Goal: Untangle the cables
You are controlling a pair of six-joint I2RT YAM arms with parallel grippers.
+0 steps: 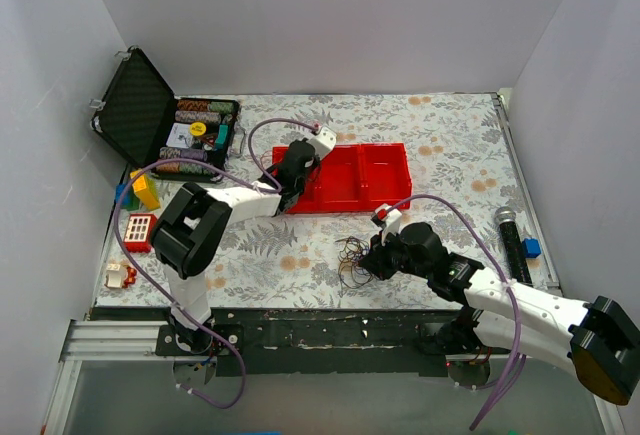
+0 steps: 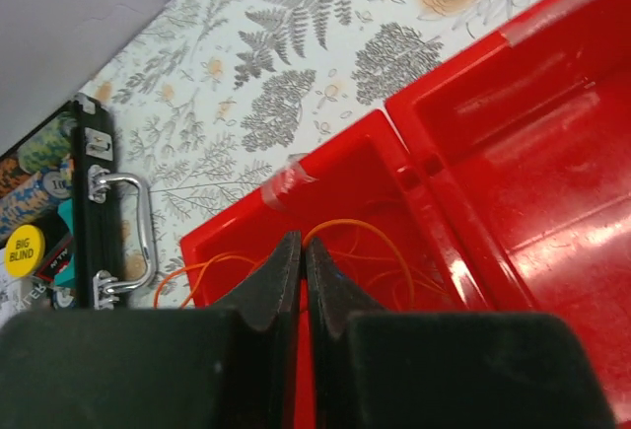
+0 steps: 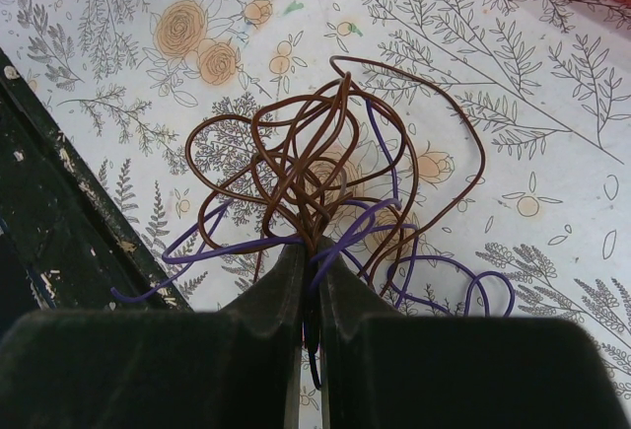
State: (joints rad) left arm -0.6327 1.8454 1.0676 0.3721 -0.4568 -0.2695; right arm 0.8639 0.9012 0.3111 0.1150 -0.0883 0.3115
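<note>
My left gripper (image 1: 296,171) hangs over the left compartment of the red tray (image 1: 385,177). In the left wrist view it (image 2: 303,242) is shut, and a thin orange cable (image 2: 349,221) comes out at its tips and loops down into the tray (image 2: 552,153). My right gripper (image 1: 371,259) is low over the table near the front edge. In the right wrist view it (image 3: 308,244) is shut on a tangled clump of brown cable (image 3: 296,143) and purple cable (image 3: 435,259). The clump (image 1: 350,257) spreads out to the left of the gripper on the flowered cloth.
An open black case (image 1: 135,105) with poker chips (image 1: 195,130) stands at the back left; its handle (image 2: 138,232) is beside the tray. Small toys (image 1: 142,225) lie at the left edge. A microphone (image 1: 510,240) and a blue block (image 1: 531,247) lie at the right. The black front rail (image 3: 49,222) is close to the clump.
</note>
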